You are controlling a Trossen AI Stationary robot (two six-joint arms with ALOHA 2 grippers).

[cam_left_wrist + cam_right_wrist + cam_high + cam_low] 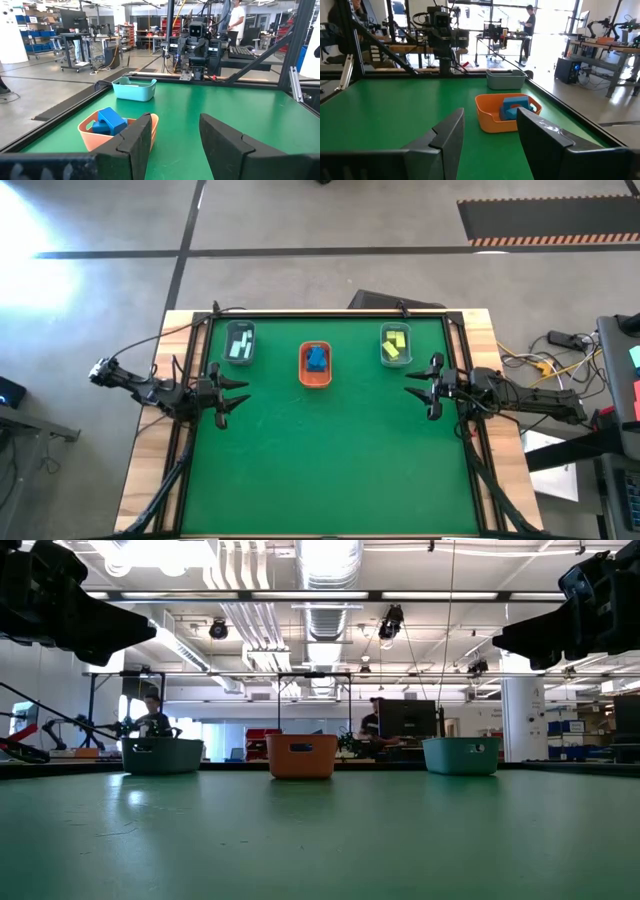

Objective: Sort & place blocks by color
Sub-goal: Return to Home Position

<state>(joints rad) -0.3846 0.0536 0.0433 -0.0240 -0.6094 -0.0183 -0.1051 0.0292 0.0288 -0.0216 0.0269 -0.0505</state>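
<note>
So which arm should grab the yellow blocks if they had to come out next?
Right, probably. The yellow blocks lie in the bin on the right arm's side, and the right gripper hangs open near it. The left gripper is across the table.

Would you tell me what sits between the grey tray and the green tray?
The orange tray, holding dark blue blocks, as the high view shows.

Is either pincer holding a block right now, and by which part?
Nothing is held. The left pincer and the right pincer are both open and empty.
</note>
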